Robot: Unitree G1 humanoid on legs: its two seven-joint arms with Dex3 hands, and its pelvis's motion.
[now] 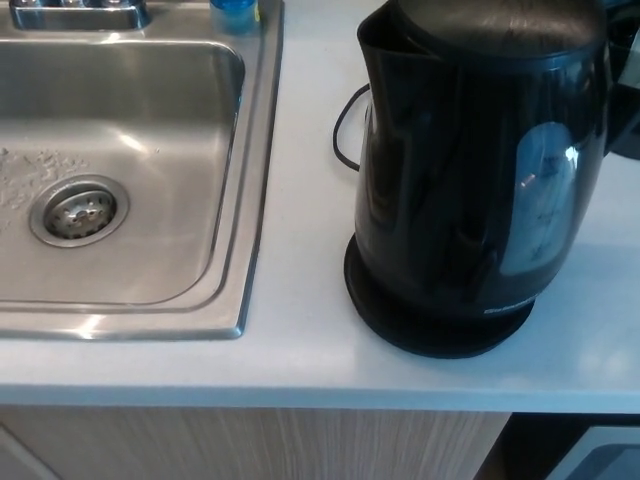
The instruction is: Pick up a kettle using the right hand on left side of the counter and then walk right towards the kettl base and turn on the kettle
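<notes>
A glossy black kettle (470, 170) with a clear water window stands over its round black base (400, 322) on the white counter, right of the sink. It sits slightly to the right of the base's centre, so the base's left rim shows. A black cord (345, 130) loops out behind it. The kettle's handle side runs off the right edge, where a dark shape (625, 105) shows. This may be my right hand, and its grip is hidden. My left hand does not show.
A steel sink (255, 200) with a drain (73, 212) fills the left. A blue item (233, 12) and the faucet foot (75, 12) stand behind it. The counter's front edge (300, 385) runs along the bottom, above a wooden cabinet front.
</notes>
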